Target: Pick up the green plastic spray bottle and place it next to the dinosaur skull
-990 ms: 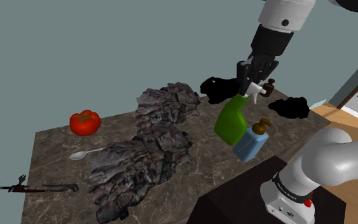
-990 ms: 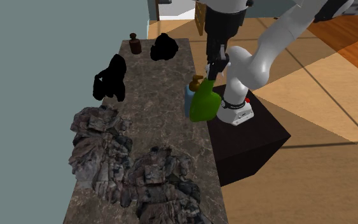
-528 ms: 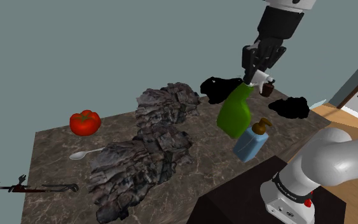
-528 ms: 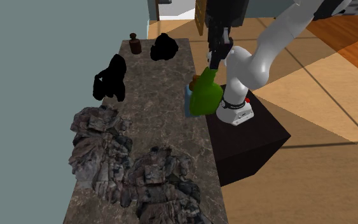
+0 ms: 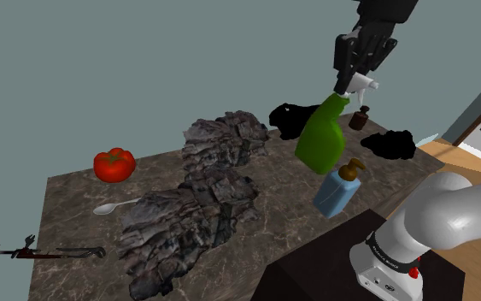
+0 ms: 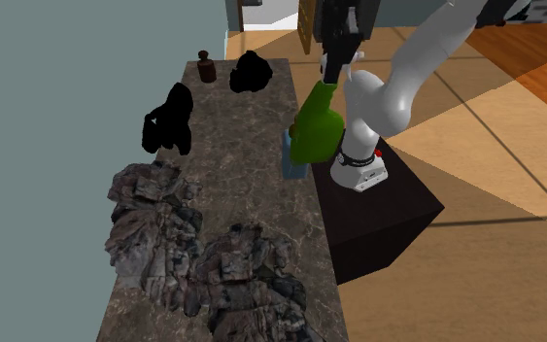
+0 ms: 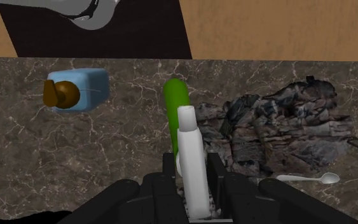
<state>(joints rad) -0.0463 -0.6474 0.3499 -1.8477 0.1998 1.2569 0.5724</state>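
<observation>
Dangling a green spray bottle (image 5: 322,137) beneath the black two-finger gripper (image 5: 348,83), above and beside a blue pump bottle (image 5: 339,190) standing on the marbled counter (image 5: 72,209).

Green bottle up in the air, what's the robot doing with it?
The white arm's black end effector is shut on the white nozzle of the green spray bottle, holding it above the dark marbled counter, near a blue soap dispenser. The grey, rocky dinosaur skull lies farther along; the bottle isn't beside it yet.

No writing can be read anywhere. Small white lettering runs along the dark band (image 5: 390,253) of the arm's base, at 5 o'clock in the shoulder view, but it is illegible.
</observation>
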